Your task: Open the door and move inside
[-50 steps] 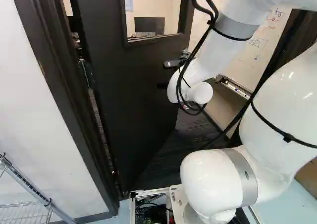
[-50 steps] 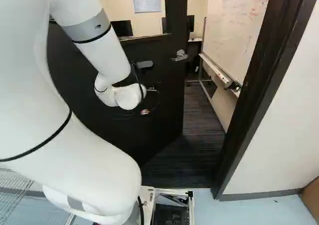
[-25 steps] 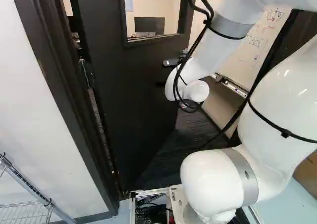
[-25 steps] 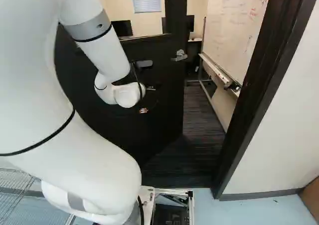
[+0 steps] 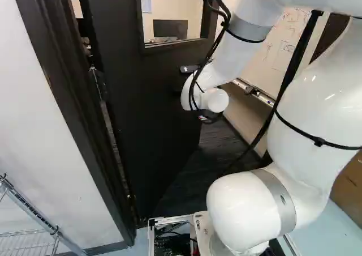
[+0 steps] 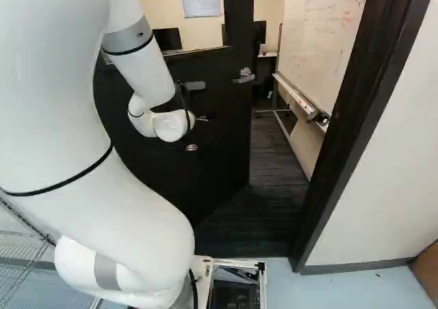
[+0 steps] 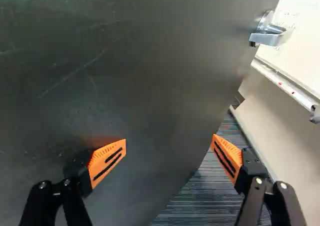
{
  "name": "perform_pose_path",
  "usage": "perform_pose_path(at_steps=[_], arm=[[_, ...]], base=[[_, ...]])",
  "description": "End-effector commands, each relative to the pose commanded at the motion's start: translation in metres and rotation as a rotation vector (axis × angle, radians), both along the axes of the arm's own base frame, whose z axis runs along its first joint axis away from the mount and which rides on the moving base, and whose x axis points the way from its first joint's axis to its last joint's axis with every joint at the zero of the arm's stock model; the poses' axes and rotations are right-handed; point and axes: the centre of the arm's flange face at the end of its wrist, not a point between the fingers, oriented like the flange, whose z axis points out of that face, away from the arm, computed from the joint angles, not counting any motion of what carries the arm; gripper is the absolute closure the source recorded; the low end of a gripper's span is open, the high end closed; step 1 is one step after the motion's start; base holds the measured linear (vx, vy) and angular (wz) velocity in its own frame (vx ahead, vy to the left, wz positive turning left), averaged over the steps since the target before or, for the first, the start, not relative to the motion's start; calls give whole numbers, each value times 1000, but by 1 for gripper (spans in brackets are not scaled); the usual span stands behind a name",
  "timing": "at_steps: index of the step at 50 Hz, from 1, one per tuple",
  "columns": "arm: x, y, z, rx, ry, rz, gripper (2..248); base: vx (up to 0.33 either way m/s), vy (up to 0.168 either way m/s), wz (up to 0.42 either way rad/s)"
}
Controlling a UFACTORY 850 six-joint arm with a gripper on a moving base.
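The dark door stands partly open, with a window in its upper part. Its lever handle shows near the free edge in the right base view; the arm hides it in the left base view. My gripper is open in the wrist view, its orange pads wide apart and nothing held between them. Beyond the fingers is the door's face, with the handle farther off, beside the whiteboard. One finger is over the door face, the other over the dark floor beyond its edge. Both base views leave the gripper indistinct behind the wrist.
A dark door frame borders the doorway's right side; another jamb stands left of the door. Through the opening are striped carpet and a whiteboard on a stand. A wire rack stands at the near left.
The arm's wrist has shifted left in both base views, while its large upper link has swung left in the left one. The door's free edge has moved slightly left against the room behind.
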Motion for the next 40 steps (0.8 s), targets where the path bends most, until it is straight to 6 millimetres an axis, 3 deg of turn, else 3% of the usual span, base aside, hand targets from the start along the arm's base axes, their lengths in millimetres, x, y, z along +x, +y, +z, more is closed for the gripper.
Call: perform_pose_path(at_steps=[40], arm=[[44, 57, -1, 15, -5, 89, 3]], base=[[0, 0, 0]])
